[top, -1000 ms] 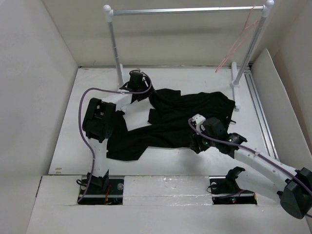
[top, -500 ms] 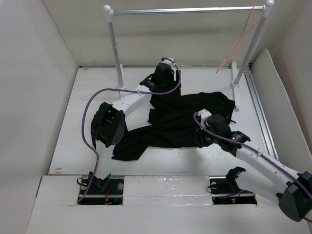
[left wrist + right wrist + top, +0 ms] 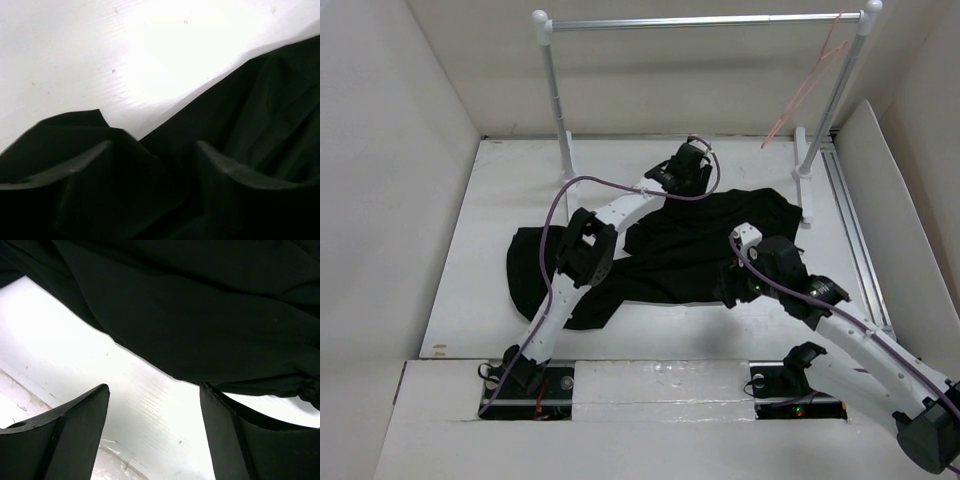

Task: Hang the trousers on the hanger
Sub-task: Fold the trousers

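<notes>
The black trousers (image 3: 700, 240) lie spread flat across the middle of the table. The pinkish-red hanger (image 3: 810, 80) hangs from the right end of the silver rail, far from both grippers. My left gripper (image 3: 686, 170) is at the trousers' far edge. In the left wrist view it (image 3: 152, 165) is open, with black fabric (image 3: 260, 115) under and between its fingers. My right gripper (image 3: 732, 290) is at the trousers' near edge. In the right wrist view it (image 3: 152, 395) is open and empty over bare table, with the trousers' hem (image 3: 200, 325) just beyond its tips.
The silver rail (image 3: 705, 20) on two white posts (image 3: 558, 110) spans the back of the table. A white side panel (image 3: 895, 200) and a metal track (image 3: 850, 230) run along the right. White walls enclose the left and back.
My left arm has swung right along the trousers' far edge, from near the left post to the middle. My right gripper has shifted slightly right. The trousers' left leg now shows.
</notes>
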{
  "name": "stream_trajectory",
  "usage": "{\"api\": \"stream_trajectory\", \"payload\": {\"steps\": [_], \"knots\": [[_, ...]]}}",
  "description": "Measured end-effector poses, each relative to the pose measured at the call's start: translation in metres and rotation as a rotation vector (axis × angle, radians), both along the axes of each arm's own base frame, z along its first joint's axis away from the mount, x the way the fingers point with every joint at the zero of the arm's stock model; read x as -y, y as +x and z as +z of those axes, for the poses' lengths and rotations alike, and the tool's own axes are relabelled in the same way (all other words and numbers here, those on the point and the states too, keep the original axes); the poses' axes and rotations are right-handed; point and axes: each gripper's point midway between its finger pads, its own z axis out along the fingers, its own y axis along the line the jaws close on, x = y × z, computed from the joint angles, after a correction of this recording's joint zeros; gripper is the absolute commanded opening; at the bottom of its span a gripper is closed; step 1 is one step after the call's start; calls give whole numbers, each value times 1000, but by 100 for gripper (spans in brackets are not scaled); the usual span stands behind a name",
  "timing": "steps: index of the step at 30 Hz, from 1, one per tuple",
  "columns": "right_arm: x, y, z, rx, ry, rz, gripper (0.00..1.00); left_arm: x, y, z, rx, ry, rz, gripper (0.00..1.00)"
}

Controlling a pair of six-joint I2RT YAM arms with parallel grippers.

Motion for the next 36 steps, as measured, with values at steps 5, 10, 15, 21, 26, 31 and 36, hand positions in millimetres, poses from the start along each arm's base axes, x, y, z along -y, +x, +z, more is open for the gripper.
{"api": "stream_trajectory", "payload": {"steps": [5,10,15,21,26,31,36], "knots": [[2,-4,-2,-1,6,-4,79,-8,2,-16,-15,47,25,0],[3,-5,-4,-11,1,-7,80,-39,15,-14,-8,67,110,0],[6,-3,-15,-29,-27,-24,90,-117,-1,36,-30,6,247,0],[22,3,-47,-119,-105,-93,95,-197,-24,230,256,-261,395,0],[38,17,-65,-162,-157,-169,99,-213,-67,314,393,-403,386,0],[46,50,-74,-168,-113,-233,100,-207,-68,266,288,-365,386,0],[9,102,-67,-121,-19,-166,100,-215,-82,192,121,-256,426,0]]}}
